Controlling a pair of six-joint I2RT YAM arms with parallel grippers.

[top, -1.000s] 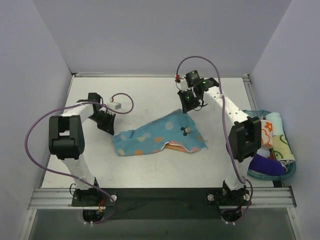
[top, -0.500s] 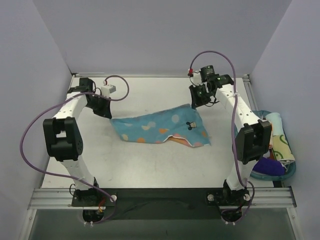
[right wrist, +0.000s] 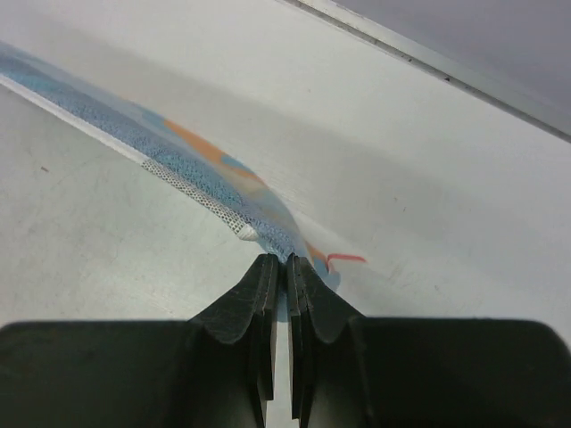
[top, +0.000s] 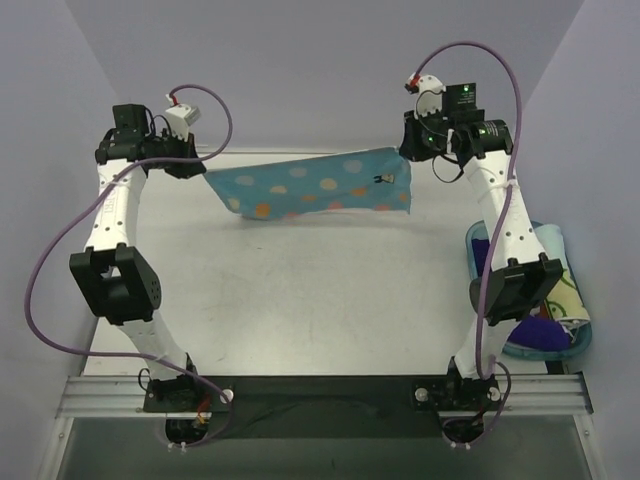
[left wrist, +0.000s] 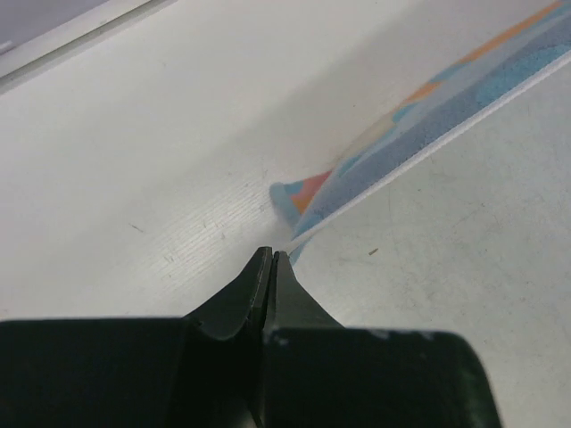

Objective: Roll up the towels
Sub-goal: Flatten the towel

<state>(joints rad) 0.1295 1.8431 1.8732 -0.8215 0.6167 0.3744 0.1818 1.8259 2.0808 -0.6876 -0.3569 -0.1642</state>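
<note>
A light blue towel (top: 315, 188) with orange and yellow dots hangs stretched in the air between the two arms, high over the far part of the table. My left gripper (top: 203, 170) is shut on its left corner; in the left wrist view the towel (left wrist: 428, 125) runs away from the closed fingertips (left wrist: 272, 259). My right gripper (top: 405, 152) is shut on the right corner, and the right wrist view shows the towel's edge (right wrist: 178, 160) pinched at the fingertips (right wrist: 285, 260). A white towel with orange prints (top: 572, 285) lies in the basket at the right.
A blue basket (top: 530, 350) at the table's right edge holds rolled cloths, one of them purple (top: 540, 335). The white table (top: 300, 300) lies below the towel, with a metal rail (top: 300, 395) at its near edge and grey walls around.
Both arms have lifted the blue towel off the table and pulled apart, raising it toward the back. It went from lying loosely spread to a taut hanging band.
</note>
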